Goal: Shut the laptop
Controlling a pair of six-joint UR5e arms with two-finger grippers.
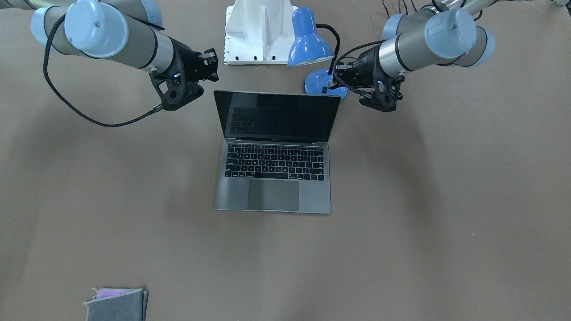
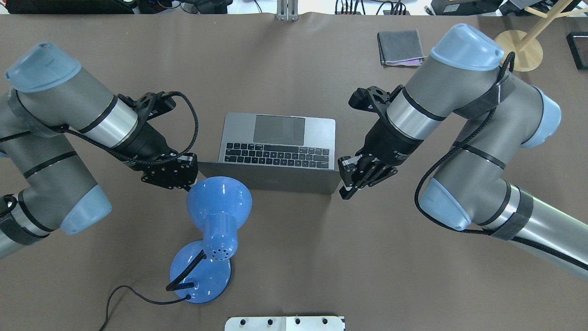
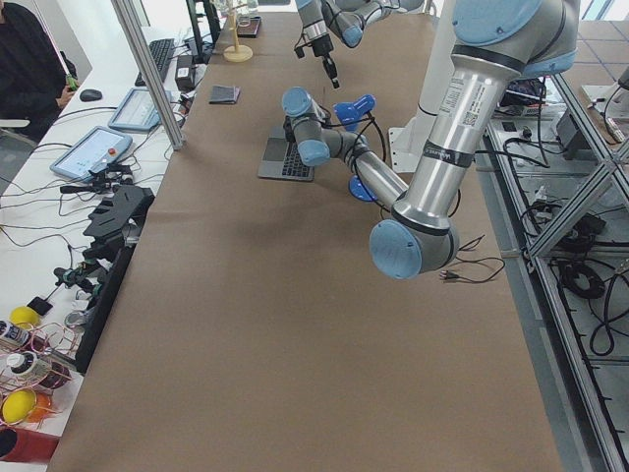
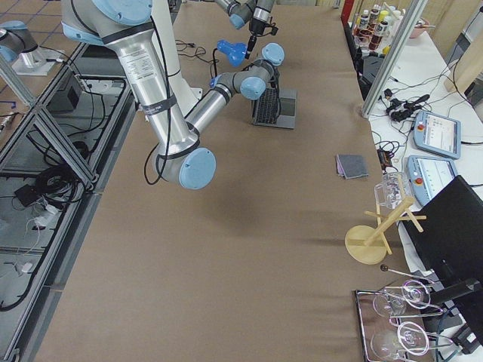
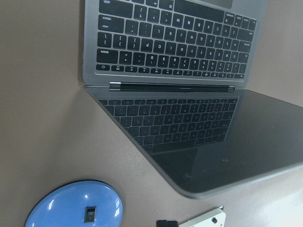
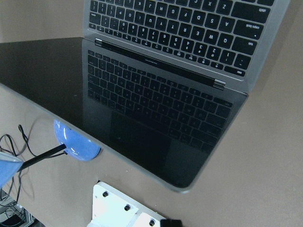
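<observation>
The space-grey laptop lies open in the middle of the table, its black screen upright and facing away from the robot. It also shows in the overhead view, the left wrist view and the right wrist view. My left gripper hovers just off the lid's left corner, behind the screen, and looks shut and empty. My right gripper hovers just off the lid's right corner and looks shut and empty. Neither touches the laptop.
A blue desk lamp stands behind the laptop, close to my left gripper, its cable trailing back. The white robot base is behind it. A grey felt pouch lies at the far right. A wooden stand is beyond it.
</observation>
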